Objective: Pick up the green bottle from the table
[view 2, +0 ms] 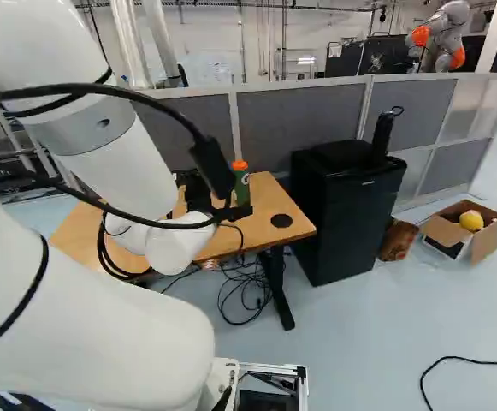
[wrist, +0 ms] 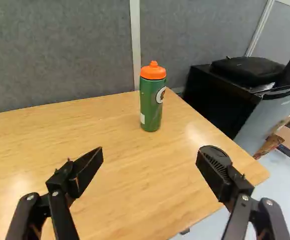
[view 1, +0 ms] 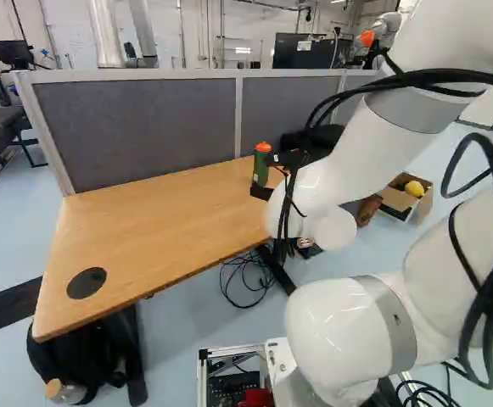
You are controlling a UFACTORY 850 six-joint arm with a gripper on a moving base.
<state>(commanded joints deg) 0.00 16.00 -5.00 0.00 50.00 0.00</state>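
Observation:
In the left base view my gripper [view 1: 265, 175] is over the far part of the wooden table [view 1: 144, 229], partly hidden by the arm. The wrist view shows the gripper [wrist: 149, 154] open, its two dark fingers wide apart with only tabletop seen between them. Ahead of them, roughly in line with the gap, the green bottle [wrist: 152, 102] with its orange lid stands upright on the table, touched by neither finger. In the right base view the bottle [view 2: 242, 181] shows just beyond the gripper [view 2: 217, 195].
Grey partition panels [view 1: 136, 131] line the table's back edge. Beside the table stands a black fridge-like cabinet [view 2: 342, 214]; a cardboard box [view 2: 440, 229] with a yellow item lies on the floor past it. Cables [view 1: 250, 280] hang below the table. Another robot [view 2: 440, 36] stands behind the partition.

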